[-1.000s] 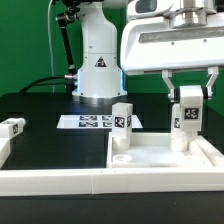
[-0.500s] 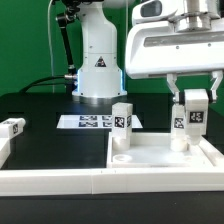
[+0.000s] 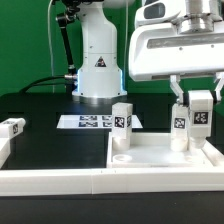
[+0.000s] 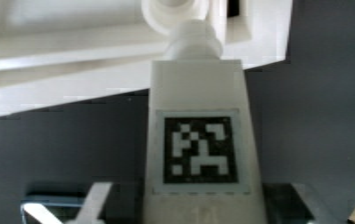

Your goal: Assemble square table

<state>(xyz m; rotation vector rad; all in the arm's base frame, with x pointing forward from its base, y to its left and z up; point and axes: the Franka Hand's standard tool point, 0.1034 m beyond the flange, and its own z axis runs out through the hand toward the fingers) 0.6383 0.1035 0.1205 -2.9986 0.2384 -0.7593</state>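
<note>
My gripper (image 3: pixel 198 100) is shut on a white table leg (image 3: pixel 192 124), which stands upright over the near corner of the white square tabletop (image 3: pixel 160 157) on the exterior view's right. Its lower end is at the slab. In the wrist view the tagged leg (image 4: pixel 200 130) sits between my two fingers (image 4: pixel 99 200), its peg end pointing at the tabletop (image 4: pixel 85 70). A second leg (image 3: pixel 122 125) stands on the slab's far corner nearer the middle. A third leg (image 3: pixel 12 127) lies at the exterior view's left edge.
The marker board (image 3: pixel 92 122) lies flat behind the tabletop. The robot's base (image 3: pixel 97 70) stands behind that, with cables to its left. A long white border rail (image 3: pixel 50 181) runs along the front and up the exterior view's left side.
My gripper and the top of the held leg have shifted a little toward the exterior view's right. The leg's lower end has moved a little right and down too. The other legs have not moved.
</note>
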